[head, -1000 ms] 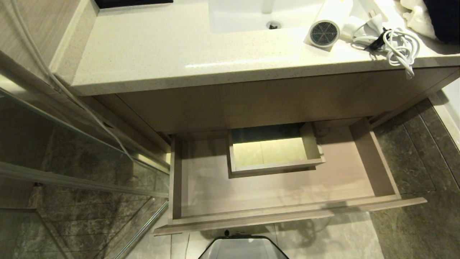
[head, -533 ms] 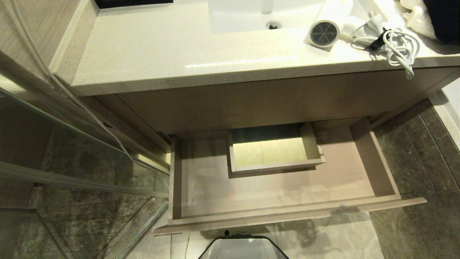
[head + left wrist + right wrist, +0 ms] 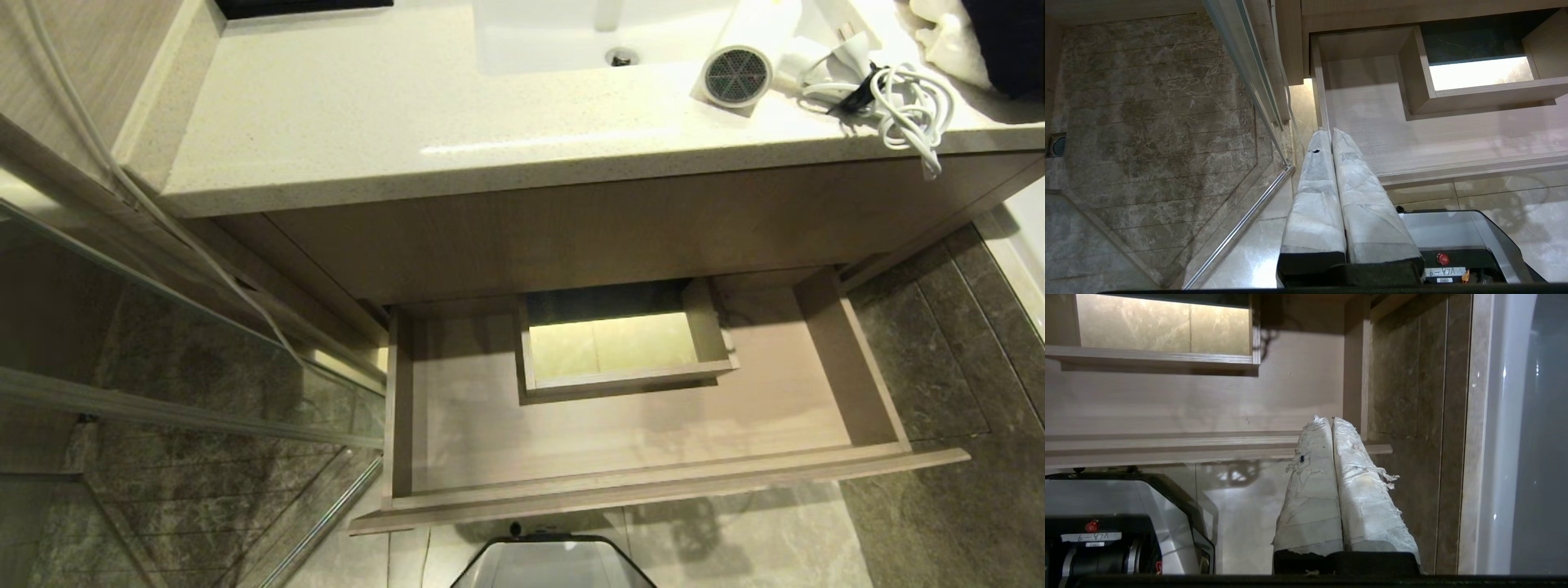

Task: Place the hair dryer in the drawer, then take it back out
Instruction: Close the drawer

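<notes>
The white hair dryer (image 3: 739, 61) lies on the counter's far right beside the sink, its dark grille facing me and its bundled cord (image 3: 906, 106) to the right. Below the counter the wide wood-grain drawer (image 3: 637, 433) stands pulled out, with nothing on its floor. Neither gripper shows in the head view. My left gripper (image 3: 1329, 131) is shut and empty, low in front of the drawer's (image 3: 1433, 134) left end. My right gripper (image 3: 1327, 418) is shut and empty, hanging just outside the front right corner of the drawer (image 3: 1188, 404).
A boxed cut-out (image 3: 620, 343) sits at the drawer's back centre. A glass shower partition (image 3: 163, 367) stands on the left. My own base (image 3: 551, 563) is just under the drawer front. A white towel (image 3: 939, 33) lies at the counter's far right corner.
The faint shadow on the floor by the drawer's front right has shifted a little. The hair dryer and the drawer have not moved.
</notes>
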{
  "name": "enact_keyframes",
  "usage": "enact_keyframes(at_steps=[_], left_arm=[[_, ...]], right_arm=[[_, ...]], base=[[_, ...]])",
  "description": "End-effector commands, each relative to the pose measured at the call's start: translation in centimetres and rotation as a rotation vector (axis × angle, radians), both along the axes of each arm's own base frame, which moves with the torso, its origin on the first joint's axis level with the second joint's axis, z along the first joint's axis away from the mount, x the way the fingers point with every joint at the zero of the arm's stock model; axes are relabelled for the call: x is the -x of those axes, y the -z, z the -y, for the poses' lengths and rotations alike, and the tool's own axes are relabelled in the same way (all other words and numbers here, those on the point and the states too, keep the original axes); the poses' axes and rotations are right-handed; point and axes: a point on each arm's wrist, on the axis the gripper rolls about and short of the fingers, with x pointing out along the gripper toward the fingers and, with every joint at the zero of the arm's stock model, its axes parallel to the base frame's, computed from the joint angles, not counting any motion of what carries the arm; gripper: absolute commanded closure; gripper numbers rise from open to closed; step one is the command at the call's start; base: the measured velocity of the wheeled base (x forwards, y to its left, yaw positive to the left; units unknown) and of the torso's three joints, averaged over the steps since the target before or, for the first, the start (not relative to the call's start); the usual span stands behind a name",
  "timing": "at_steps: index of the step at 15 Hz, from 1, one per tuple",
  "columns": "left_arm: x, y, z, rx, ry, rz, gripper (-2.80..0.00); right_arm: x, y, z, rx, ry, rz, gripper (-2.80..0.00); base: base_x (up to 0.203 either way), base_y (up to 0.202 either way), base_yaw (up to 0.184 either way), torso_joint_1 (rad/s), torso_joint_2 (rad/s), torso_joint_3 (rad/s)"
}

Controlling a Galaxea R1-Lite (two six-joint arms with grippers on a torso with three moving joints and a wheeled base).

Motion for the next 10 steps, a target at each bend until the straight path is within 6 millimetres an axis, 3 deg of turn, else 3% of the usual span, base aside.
enact_keyframes(at_steps=[1, 10], left_arm=[[-0.01, 0.04, 0.00, 0.000, 0.000, -0.001, 0.00], [-0.01, 0.04, 0.00, 0.000, 0.000, -0.001, 0.00]], right_arm=[[-0.07, 0.63, 0.00, -0.002, -0.002, -0.023, 0.00], [-0.26, 1.30, 0.00, 0.001, -0.007, -0.025, 0.00]], base=[[0.000, 0.000, 0.000, 0.000, 0.00, 0.000], [0.000, 0.000, 0.000, -0.194, 0.39, 0.191]])
